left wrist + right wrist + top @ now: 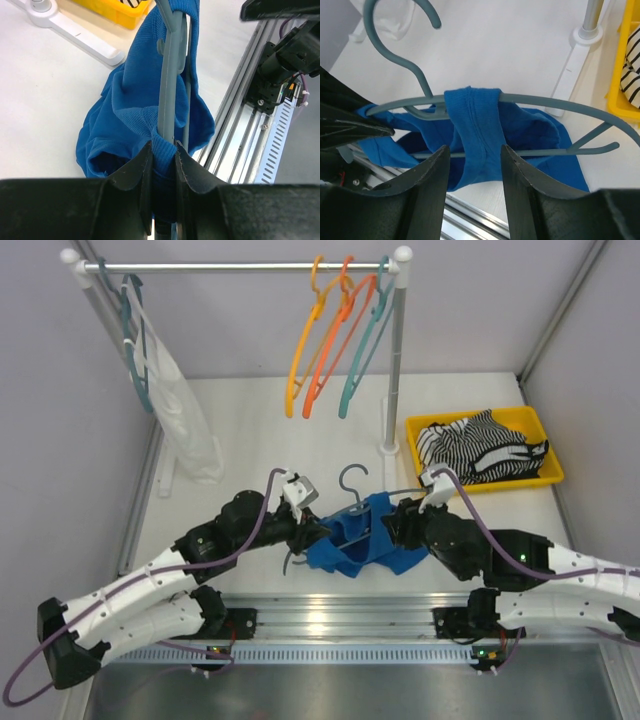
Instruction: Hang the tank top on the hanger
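The royal-blue tank top (362,540) hangs bunched on the slate-teal hanger (352,482), held just above the table's near edge between both arms. My left gripper (163,160) is shut on the hanger's end and the blue fabric wrapped over it (135,120). My right gripper (474,155) is open, its fingers either side of a blue strap (476,125) that is draped over the hanger's top bar (555,104). The hanger's hook (395,45) points up and away. The rest of the top sags below the lower bar.
A yellow tray (420,430) with a black-and-white striped garment (482,448) sits at the right. A rack with its post (392,370) holds orange, yellow-orange and lighter teal hangers (330,340), and a white translucent garment (180,400) at the left. An aluminium rail (340,615) runs along the near edge.
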Robot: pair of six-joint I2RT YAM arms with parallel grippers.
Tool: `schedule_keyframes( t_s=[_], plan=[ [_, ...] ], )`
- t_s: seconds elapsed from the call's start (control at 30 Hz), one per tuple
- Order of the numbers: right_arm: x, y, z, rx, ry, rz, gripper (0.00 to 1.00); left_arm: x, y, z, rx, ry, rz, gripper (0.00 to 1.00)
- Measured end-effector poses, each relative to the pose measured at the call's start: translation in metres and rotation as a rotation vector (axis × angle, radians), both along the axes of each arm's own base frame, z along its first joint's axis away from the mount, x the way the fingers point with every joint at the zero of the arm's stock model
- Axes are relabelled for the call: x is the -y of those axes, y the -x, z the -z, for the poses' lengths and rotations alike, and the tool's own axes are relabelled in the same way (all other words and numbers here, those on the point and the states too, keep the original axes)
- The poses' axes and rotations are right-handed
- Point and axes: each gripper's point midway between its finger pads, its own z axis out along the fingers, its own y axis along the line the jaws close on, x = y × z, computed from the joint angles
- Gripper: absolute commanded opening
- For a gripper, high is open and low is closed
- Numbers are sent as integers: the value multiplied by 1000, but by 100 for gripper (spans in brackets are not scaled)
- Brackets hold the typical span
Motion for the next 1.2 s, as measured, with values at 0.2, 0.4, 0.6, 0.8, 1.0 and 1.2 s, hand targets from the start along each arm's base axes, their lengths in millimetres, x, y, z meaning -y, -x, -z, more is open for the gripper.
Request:
schedule_keyframes(
  t_s=[0.2,0.4,0.6,0.8,1.0,1.2],
  plan=[
    [-1,0,18,-15,46,-26,50,-2,4,-5,-1,4,12,0],
    [-4,-7,11,4,28,-43,48,-5,10,-15,3,19,31,0],
    [-10,-11,11,2,-2,-80,28,-7,14,-25,18,36,40,0],
    [-15,-11,8,1,-18,-110,7,-9,15,-30,24,32,39,0],
    [-6,-11,-11,14,-46,-94,1,-19,17,-37,49,23,28,0],
    [3,-11,-49,53,-120,-78,0,-26,18,-53,85,39,16,0]
  ],
)
